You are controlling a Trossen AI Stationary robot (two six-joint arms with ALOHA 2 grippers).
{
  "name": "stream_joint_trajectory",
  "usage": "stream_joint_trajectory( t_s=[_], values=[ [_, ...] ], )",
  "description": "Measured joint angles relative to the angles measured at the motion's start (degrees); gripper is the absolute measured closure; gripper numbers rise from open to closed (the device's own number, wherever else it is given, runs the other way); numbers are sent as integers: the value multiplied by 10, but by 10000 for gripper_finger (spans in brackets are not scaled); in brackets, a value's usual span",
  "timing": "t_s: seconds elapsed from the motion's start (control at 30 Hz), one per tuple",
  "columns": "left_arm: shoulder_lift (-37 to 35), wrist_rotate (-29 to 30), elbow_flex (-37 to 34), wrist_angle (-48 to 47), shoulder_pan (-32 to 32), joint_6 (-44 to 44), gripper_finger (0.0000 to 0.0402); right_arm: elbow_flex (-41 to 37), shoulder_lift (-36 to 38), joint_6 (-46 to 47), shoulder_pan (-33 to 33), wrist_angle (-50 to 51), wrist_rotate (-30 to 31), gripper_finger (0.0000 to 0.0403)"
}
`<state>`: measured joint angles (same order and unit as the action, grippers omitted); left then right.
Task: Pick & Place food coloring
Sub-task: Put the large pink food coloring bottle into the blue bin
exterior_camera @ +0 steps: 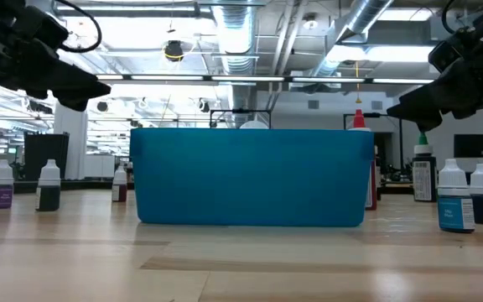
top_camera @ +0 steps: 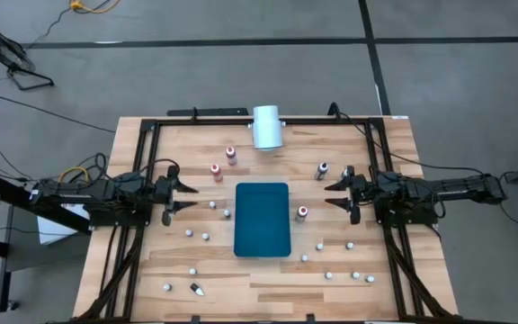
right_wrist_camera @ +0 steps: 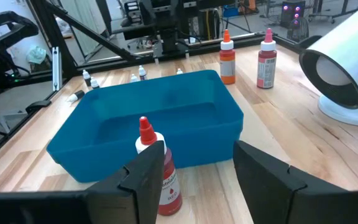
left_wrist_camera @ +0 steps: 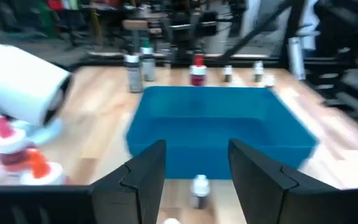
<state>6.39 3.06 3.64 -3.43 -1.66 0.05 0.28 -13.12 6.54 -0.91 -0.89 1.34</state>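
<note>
Bench: we see a pale wood bench [top_camera: 151, 261] inside a black frame, on a grey floor [top_camera: 457, 72].
Middle: a blue tray [top_camera: 263, 219] sits there, with a big white roll [top_camera: 267, 126] at the far edge.
Food coloring: we see small bottles [top_camera: 302, 213] scattered on the wood all around the tray, none in it.
Left end effector [top_camera: 182, 197]: open, holding nothing, left of the tray.
Right end effector [top_camera: 338, 194]: open, holding nothing, right of the tray.
Low view only: we see ceiling pipes [exterior_camera: 367, 21] and lights.
Right wrist view: a red-capped bottle [right_wrist_camera: 162, 168] stands just beside the tray wall.
</note>
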Motion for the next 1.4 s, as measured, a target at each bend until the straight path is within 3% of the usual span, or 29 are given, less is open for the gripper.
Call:
stream_joint_trajectory(
  t_s=[0.13,0.3,0.47,0.63,0.83,1.2,1.4],
  values=[
    [0,69,0,11,-38,46,236,0,0,0,0,0,0,219],
    [30,195,26,12,-93,106,236,0,0,0,0,0,0,219],
    [130,283,92,-16,-119,148,236,0,0,0,0,0,0,219],
    [264,325,179,-52,-103,176,236,0,0,0,0,0,0,219],
    [398,317,288,-69,-34,230,236,0,0,0,0,0,0,219],
    [577,178,479,-209,114,259,236,0,0,0,0,0,0,219],
    [648,152,555,-273,184,279,236,0,0,0,0,0,0,219]
  ],
)
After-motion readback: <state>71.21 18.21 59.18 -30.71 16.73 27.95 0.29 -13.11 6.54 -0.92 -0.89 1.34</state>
